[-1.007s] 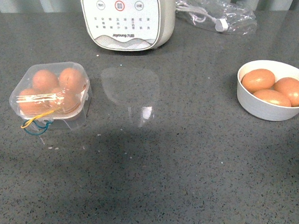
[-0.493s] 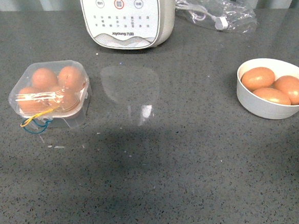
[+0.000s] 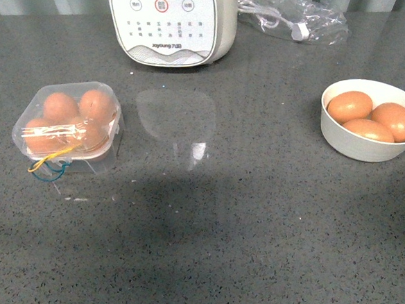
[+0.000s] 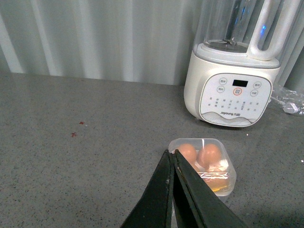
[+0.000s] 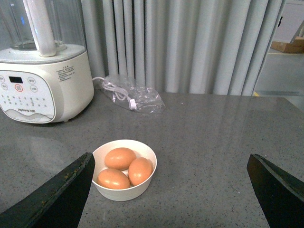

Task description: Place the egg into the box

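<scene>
Grey speckled stone forms the desk [image 3: 264, 245], whose near half is seen bare in the front view, with neither arm visible there. Toward the left edge, the box [image 3: 67, 128] is seen with its clear lid closed over four orange-brown eggs; one egg [image 3: 60, 106] fills a far slot. Yellow and blue elastic loops [image 3: 48, 167] are trailed from the near side of the box onto the desk. Toward the right edge, well apart from the box, a round white bowl [image 3: 369, 151] is set, and three more eggs are held in it. At the far edge, a white appliance [image 3: 174, 22] with a button panel is stood, and a clear plastic bag [image 3: 293, 13] with a white cable is laid just beside it. In the left wrist view, the left gripper [image 4: 173, 156] is pinched closed on nothing, above the desk near the box. In the right wrist view, the right gripper [image 5: 171, 190] is spread wide, with nothing between its fingers.
</scene>
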`<action>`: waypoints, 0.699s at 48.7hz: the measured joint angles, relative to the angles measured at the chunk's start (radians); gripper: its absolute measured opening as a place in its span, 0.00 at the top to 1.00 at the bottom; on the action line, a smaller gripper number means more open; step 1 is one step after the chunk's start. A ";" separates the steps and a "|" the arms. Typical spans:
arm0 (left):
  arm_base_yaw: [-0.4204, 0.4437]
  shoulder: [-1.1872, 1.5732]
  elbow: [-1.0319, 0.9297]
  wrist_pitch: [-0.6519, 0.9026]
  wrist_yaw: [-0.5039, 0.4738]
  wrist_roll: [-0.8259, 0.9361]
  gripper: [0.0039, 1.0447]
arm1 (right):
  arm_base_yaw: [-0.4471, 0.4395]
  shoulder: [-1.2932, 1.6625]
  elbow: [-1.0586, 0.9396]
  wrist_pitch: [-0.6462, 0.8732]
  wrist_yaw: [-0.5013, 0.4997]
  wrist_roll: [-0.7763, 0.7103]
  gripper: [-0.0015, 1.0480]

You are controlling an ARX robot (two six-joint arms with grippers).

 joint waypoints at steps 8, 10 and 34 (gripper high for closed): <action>0.000 -0.043 0.000 -0.043 0.000 0.000 0.97 | 0.000 0.000 0.000 0.000 0.000 0.000 0.07; 0.000 -0.055 0.000 -0.055 0.000 0.000 0.97 | 0.000 0.000 0.000 0.000 0.000 0.000 0.07; 0.000 -0.288 0.000 -0.295 0.000 0.000 0.97 | 0.000 0.000 0.000 0.000 0.000 0.000 0.07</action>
